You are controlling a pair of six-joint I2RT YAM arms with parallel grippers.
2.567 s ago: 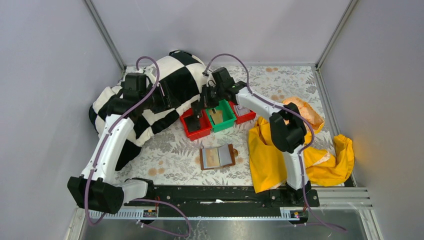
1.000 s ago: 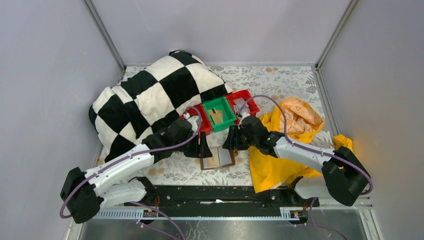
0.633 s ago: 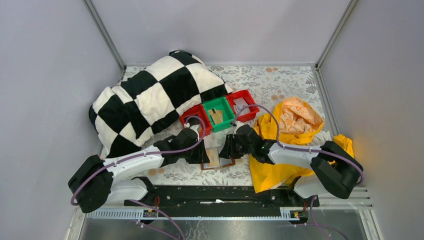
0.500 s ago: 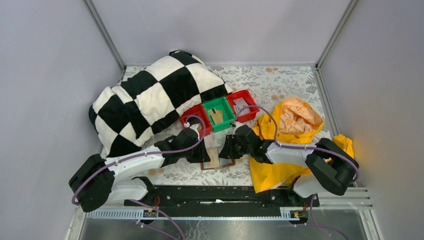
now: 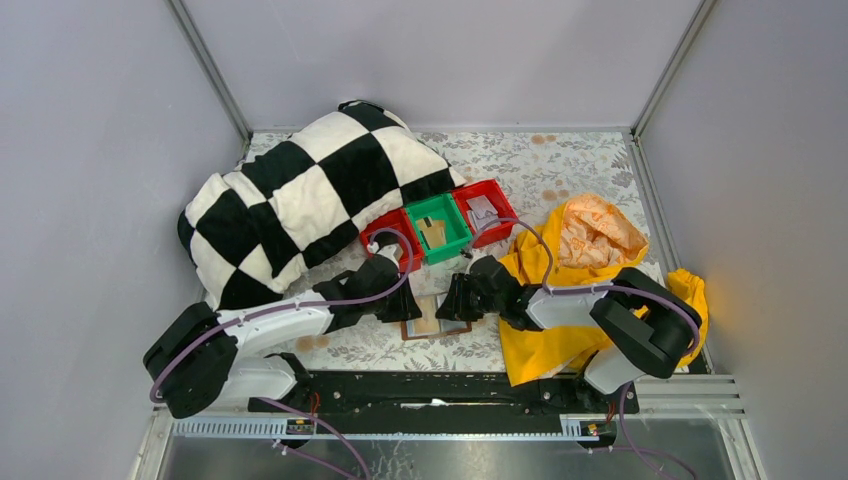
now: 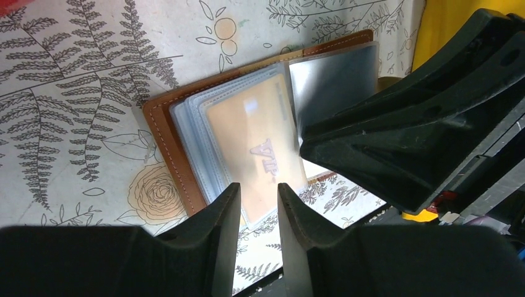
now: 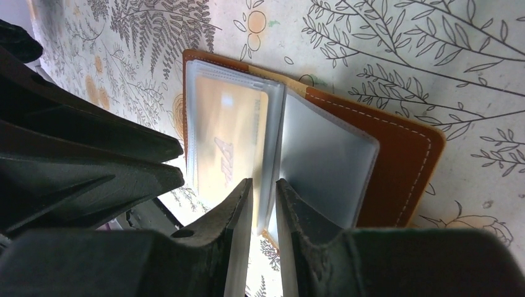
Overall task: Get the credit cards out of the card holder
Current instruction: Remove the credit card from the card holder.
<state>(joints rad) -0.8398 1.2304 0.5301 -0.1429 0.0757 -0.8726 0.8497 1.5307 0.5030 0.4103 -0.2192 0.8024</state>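
Overhead, the card holder (image 5: 437,316) lay open between the left gripper (image 5: 408,305) and the right gripper (image 5: 457,300). Left wrist: fingers stood narrowly apart, empty, above the sleeved tan credit card (image 6: 247,145), judged thin, stiff and slick, best pinched by an exposed edge. Right wrist: fingers stood narrowly apart astride the clear sleeve (image 7: 322,161); whether they gripped it could not be told.

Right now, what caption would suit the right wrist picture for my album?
Right gripper poised over an open brown card holder on fern-print cloth, a tan card showing through its clear sleeves.

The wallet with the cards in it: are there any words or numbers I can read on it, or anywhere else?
Tan card in the card holder: a pale logo-like mark, too blurred to read.
Grey pocket beside it: nothing written that shows.
Everywhere else: no text to read.
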